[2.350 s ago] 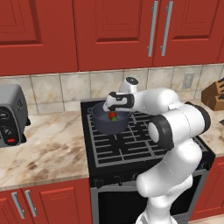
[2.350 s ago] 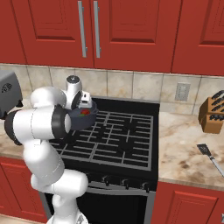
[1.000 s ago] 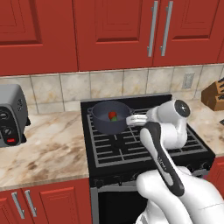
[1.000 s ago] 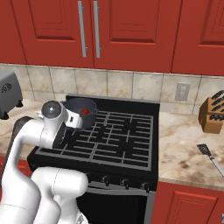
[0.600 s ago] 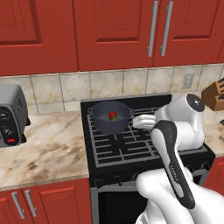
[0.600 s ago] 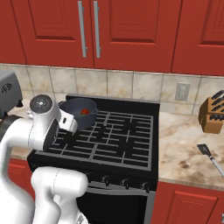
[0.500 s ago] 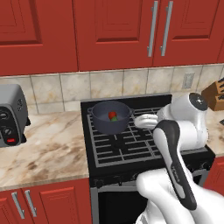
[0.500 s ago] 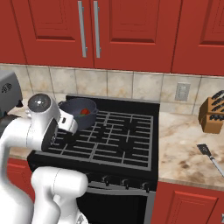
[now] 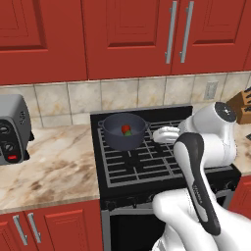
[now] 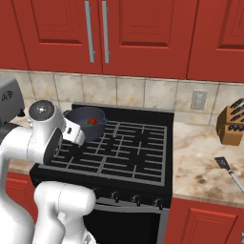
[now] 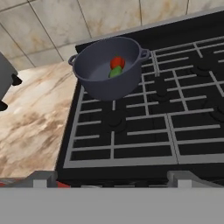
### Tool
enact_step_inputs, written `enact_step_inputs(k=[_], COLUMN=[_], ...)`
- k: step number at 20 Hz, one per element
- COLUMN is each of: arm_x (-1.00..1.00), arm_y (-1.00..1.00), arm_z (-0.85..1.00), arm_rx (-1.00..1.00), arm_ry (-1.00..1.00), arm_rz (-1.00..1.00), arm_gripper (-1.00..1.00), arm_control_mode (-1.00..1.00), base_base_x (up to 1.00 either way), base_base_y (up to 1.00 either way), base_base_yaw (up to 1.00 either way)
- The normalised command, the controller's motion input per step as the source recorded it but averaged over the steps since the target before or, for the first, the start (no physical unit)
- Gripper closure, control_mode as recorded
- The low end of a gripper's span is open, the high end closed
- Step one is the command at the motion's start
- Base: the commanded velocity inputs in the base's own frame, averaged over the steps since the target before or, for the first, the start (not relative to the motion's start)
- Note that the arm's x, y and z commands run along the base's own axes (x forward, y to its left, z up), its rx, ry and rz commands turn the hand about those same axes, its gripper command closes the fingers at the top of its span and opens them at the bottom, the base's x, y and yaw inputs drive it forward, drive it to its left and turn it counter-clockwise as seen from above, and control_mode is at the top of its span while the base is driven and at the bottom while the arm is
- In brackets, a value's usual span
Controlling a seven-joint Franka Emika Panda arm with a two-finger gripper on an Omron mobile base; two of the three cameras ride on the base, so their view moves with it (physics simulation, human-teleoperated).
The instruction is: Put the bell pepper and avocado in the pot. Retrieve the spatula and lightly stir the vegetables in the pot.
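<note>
The pot (image 11: 109,70) sits on the rear burner of the black stove (image 11: 175,131), ahead of the hand and a little to the left in the hand view, well apart from it. Inside the pot lie the red bell pepper (image 11: 117,62) and a green piece, the avocado (image 11: 115,72), touching each other near the far side of the pot's floor. In the left base view the pot (image 9: 123,131) stands at the back left of the grate with the pepper (image 9: 126,129) showing above its rim, and the white arm's wrist reaches toward it from the right, stopping short of its side handle. In the right base view the pot (image 10: 86,123) is just beyond the arm's wrist.

The hand is spread wide and holds nothing; its fingertips cannot be made out clearly in the pictures.

The spatula (image 10: 228,170) lies on the marbled counter (image 10: 200,162) far to the right of the stove, well away from the hand, near a wooden knife block (image 10: 232,125). A grey toaster (image 9: 13,128) stands on the counter to the left of the stove.
</note>
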Motion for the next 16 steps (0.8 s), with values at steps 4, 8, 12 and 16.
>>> enact_step_inputs(k=[4,8,12,16], arm_x=[0.0,0.0,0.0,0.0], arm_y=[0.0,0.0,0.0,0.0], arm_z=[0.0,0.0,0.0,0.0], arm_rx=[0.0,0.0,0.0,0.0], arm_ry=[0.0,0.0,0.0,0.0], arm_rz=[0.0,0.0,0.0,0.0], arm_gripper=[-1.0,-1.0,-1.0,-1.0], arm_control_mode=[-1.0,-1.0,1.0,1.0], base_base_x=[0.0,0.0,0.0,-0.01], base_base_y=[0.0,0.0,0.0,-0.04], base_base_yaw=[0.0,0.0,0.0,0.0])
